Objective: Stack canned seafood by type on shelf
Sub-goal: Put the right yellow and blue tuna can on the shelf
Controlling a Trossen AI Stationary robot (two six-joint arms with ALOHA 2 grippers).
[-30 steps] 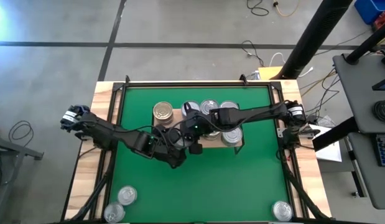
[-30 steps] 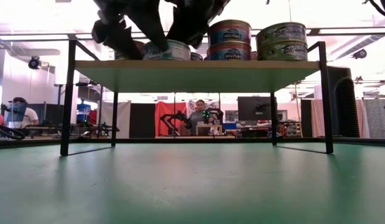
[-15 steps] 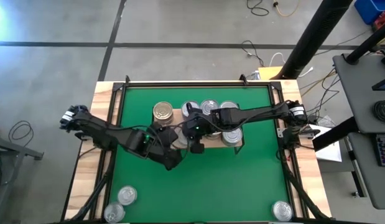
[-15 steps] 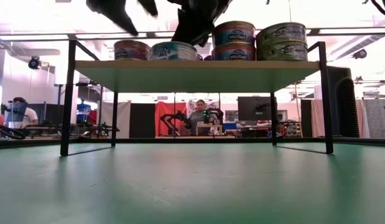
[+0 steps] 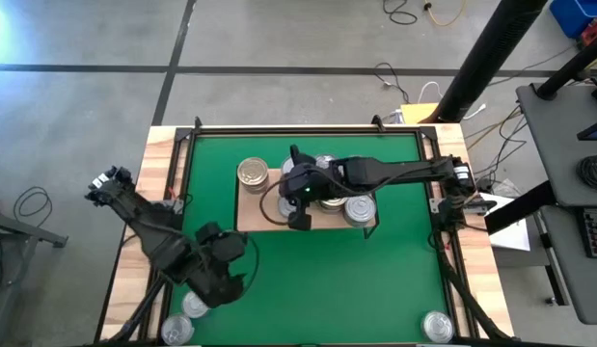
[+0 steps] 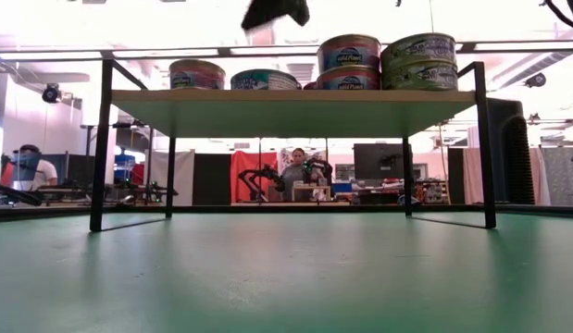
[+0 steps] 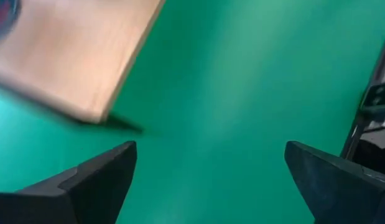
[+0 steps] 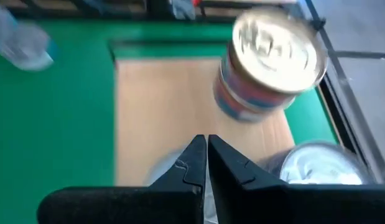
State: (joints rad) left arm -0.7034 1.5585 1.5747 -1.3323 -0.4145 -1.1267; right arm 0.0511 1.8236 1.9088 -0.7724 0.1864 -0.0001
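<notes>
Reaching for loose tins point(image 5: 196, 305) just beside released L claw point(image 5: 224, 280) w/ jaws off-centre; R claw point(image 5: 300, 220) clenched, empty, over shelf point(image 5: 255, 214).

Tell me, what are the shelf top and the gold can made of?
The shelf top looks like pale, smooth wood, light tan with a matte face. Its legs seem to be thin black metal. The gold can looks like shiny metal, since its ringed lid glints.

Right arm point(image 5: 375, 173) covers several shelf tins point(image 5: 329, 200) at centre; the blurred gold-lidded tin point(image 8: 273, 62) label is unreadable
</notes>
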